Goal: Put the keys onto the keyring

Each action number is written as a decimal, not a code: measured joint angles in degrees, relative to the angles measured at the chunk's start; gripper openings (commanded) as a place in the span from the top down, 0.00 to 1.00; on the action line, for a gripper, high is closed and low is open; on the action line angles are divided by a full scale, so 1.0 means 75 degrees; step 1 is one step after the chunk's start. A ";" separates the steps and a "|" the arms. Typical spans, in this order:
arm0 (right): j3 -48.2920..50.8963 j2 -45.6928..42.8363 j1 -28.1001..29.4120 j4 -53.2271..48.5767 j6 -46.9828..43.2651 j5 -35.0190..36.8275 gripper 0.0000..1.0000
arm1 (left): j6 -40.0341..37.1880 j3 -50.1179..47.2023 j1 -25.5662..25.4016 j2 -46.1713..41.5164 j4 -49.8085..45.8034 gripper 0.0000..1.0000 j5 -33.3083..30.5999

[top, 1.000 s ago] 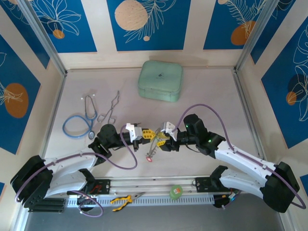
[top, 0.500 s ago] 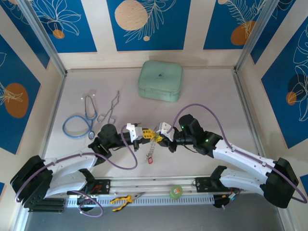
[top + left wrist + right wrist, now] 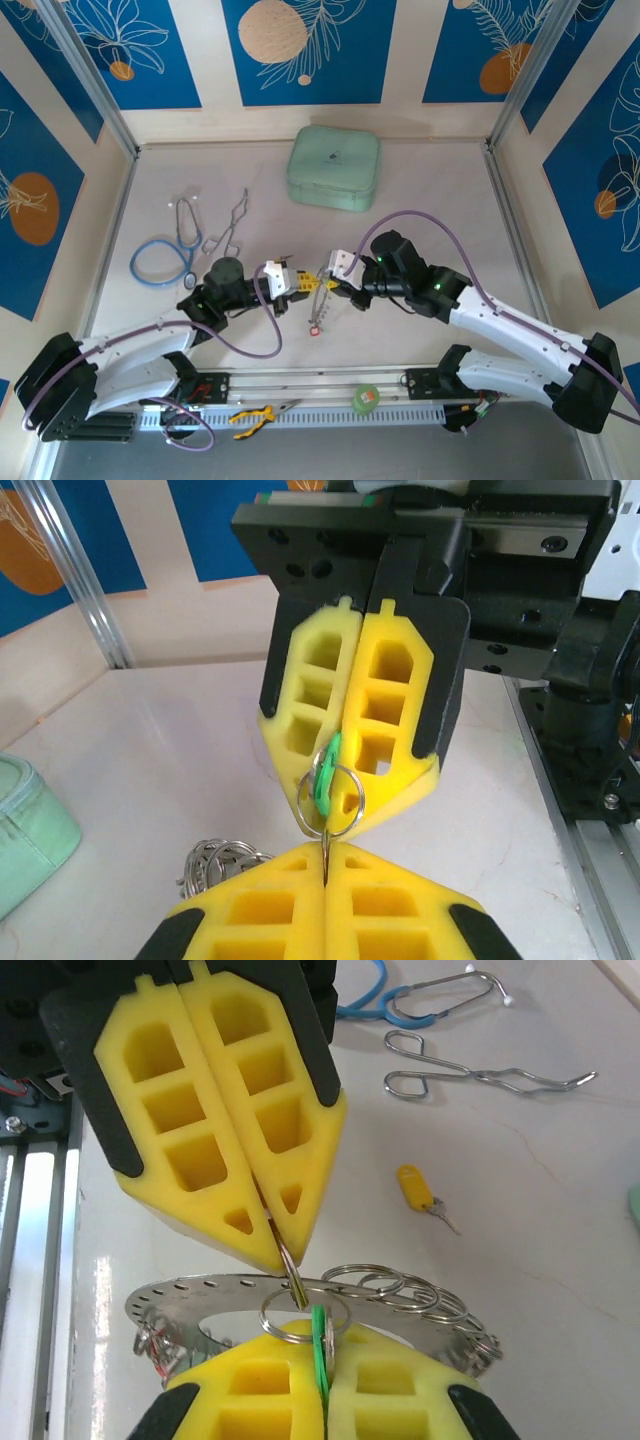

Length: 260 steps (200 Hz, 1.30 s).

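From above: left gripper [image 3: 293,281] and right gripper [image 3: 333,285] tip to tip over the table [image 3: 450,230], both pinched shut, the keyring [image 3: 319,298] hanging between them, a reddish key [image 3: 313,326] at its lowest point. From the left wrist: own fingers [image 3: 250,920] pressed together on a thin metal piece [image 3: 325,855], green key [image 3: 325,775] and small ring [image 3: 337,802] clamped in the opposite tips. From the right wrist: own fingers [image 3: 250,1400] closed on the green key, keyring loops just behind, yellow key [image 3: 415,1188] lying apart on the table.

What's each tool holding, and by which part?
Right tool: green key, pinched by its plastic head. Left tool: a thin metal piece at the small loop, nipped at the tool's very tip; key shank or ring wire, cannot tell.
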<state>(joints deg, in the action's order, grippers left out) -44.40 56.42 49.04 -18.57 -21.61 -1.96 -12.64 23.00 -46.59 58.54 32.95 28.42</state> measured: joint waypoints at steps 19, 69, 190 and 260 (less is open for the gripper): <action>-0.0055 -0.0038 0.0055 -0.0224 -0.0128 0.0213 1.00 | -0.0152 0.0093 -0.0006 -0.0023 -0.0213 1.00 -0.0012; -0.0172 0.0009 0.0096 -0.0414 -0.0338 0.0417 1.00 | -0.0201 0.0227 -0.0012 0.0038 -0.0565 0.34 -0.0443; -0.0938 0.2390 0.0673 0.1716 0.0673 0.0117 1.00 | 0.0848 -0.0574 0.0012 -0.2745 0.0277 0.03 -0.7251; -0.0562 0.2576 0.0510 0.1580 0.1518 0.0676 1.00 | 0.1370 0.0096 0.0017 -0.2527 -0.0536 0.02 -0.8320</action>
<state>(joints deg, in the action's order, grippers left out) -48.62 75.75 52.86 -6.72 -10.22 3.11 -2.37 23.73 -46.46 39.59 28.93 -33.98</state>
